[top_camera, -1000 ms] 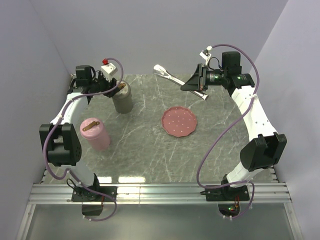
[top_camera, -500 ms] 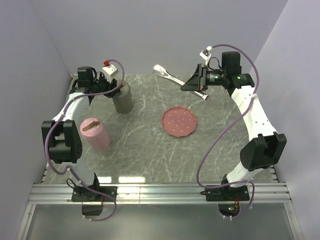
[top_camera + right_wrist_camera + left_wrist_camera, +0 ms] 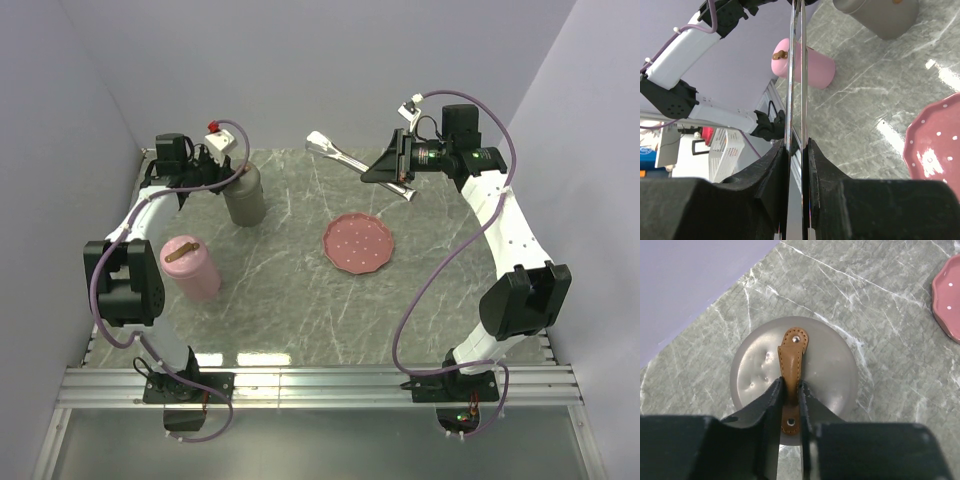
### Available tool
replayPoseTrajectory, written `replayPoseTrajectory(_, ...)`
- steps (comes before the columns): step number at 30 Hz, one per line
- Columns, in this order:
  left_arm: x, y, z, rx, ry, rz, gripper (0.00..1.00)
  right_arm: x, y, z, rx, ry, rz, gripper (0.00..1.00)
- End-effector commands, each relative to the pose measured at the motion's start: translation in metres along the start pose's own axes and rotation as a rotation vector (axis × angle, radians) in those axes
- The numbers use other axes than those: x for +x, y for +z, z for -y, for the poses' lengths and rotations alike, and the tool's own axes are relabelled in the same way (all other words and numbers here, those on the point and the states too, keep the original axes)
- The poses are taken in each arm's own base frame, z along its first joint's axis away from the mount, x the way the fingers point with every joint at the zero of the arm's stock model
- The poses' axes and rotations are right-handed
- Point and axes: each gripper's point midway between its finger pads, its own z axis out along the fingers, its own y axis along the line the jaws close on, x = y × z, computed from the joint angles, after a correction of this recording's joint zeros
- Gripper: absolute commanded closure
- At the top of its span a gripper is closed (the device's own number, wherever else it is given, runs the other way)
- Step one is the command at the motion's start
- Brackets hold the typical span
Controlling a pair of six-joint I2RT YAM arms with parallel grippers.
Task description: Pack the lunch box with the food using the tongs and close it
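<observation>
The lunch box is a grey round container at the back left, with a grey lid that carries a brown leather strap. My left gripper is above the lid, shut on that strap. At the back right, my right gripper is shut on the slim metal tongs. It holds them in the air with their two arms pressed close together and their flat tips pointing left. No food shows in any view.
A pink dotted plate lies at the table's middle. A pink round container with its own brown strap stands at the left, near my left arm. Walls close in the back and sides.
My left gripper's jaws have closed onto the brown strap of the grey lid. The right arm and the tongs have stayed where they were.
</observation>
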Motion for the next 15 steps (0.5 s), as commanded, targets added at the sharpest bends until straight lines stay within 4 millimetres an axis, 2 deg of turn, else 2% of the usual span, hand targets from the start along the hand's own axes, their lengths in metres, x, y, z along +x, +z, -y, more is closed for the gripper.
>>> replayPoseTrajectory(1, -0.004, 0.000, -0.003, 0.000, 0.018, 0.016, 0.86, -0.004, -0.004, -0.006, -0.029, -0.028, 0.013, 0.73)
replayPoseTrajectory(5, -0.015, -0.003, -0.006, -0.011, 0.006, 0.023, 1.00, -0.004, -0.004, -0.007, -0.030, -0.029, 0.013, 0.73)
replayPoseTrajectory(15, -0.037, -0.016, -0.019, -0.064, -0.045, -0.027, 1.00, -0.004, -0.004, -0.006, -0.034, -0.021, 0.013, 0.75)
